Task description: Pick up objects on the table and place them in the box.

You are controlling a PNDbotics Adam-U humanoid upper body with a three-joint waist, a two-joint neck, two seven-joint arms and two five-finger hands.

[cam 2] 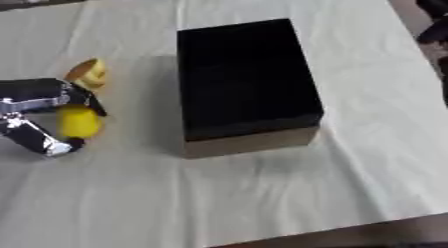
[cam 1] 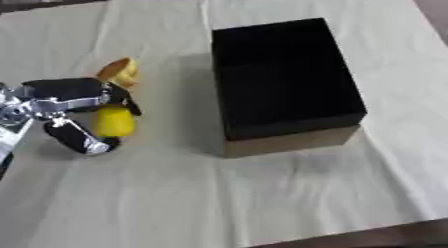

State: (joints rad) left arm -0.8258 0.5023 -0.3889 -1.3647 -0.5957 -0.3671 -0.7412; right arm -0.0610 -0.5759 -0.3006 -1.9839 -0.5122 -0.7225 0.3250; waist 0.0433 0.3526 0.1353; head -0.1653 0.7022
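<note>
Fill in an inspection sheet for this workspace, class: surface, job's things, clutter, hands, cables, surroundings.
Surface: table under a creased cream cloth.
Job's things: black box, open top, inside too dark to read; yellow object and orange-yellow object left of it.
Clutter: nothing seen.
Hands: left hand curled round the yellow object; right hand only a dark shape at the upper right edge.
Cables: nothing seen.
Surroundings: dark floor beyond the cloth.

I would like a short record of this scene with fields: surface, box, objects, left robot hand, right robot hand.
surface: table under a pale cloth
box: black box, open top, inside dark, contents cannot be told
objects: yellow object and orange-yellow object, both left of the box
left robot hand: left robot hand, fingers curled round the yellow object
right robot hand: only a dark part at the right eye view's upper right edge
</note>
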